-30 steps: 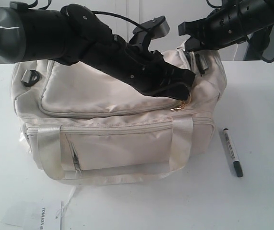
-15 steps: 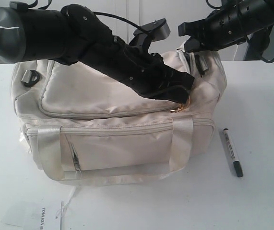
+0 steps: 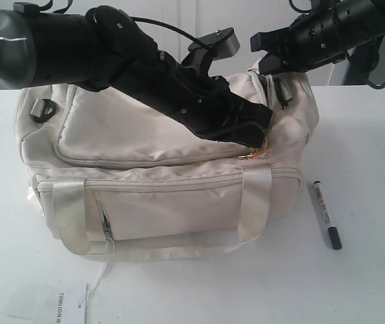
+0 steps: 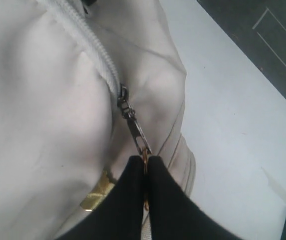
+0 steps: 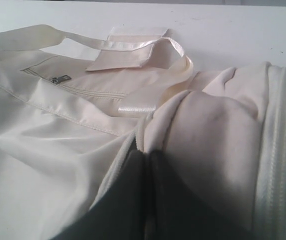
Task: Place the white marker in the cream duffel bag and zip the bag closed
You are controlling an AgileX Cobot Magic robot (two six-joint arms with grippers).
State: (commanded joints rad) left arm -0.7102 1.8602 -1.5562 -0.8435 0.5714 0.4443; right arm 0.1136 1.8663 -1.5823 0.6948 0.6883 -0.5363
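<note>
The cream duffel bag [image 3: 138, 135] stands in the middle of the table. My left gripper [image 3: 259, 133] reaches across its top to the right end. There it is shut on the metal zip pull [image 4: 137, 132], with the gold charm [image 4: 95, 196] hanging beside it and the top zip looking closed up to the slider. My right gripper [image 3: 266, 66] is at the bag's far right top corner. It is shut on a fold of the bag's fabric [image 5: 203, 115]; its fingertips [image 5: 132, 165] press together. The white marker [image 3: 326, 213] lies on the table right of the bag, outside it.
A paper tag [image 3: 44, 302] lies on the white table [image 3: 367, 135] at the front left. The bag's shiny handle [image 3: 71, 216] hangs over its front pocket. A black strap ring [image 3: 42, 108] sits at the bag's left end. The table edge runs behind the bag.
My left gripper has stayed at the bag's right end, still holding the zip pull. The right arm, the bag and the marker have not moved.
</note>
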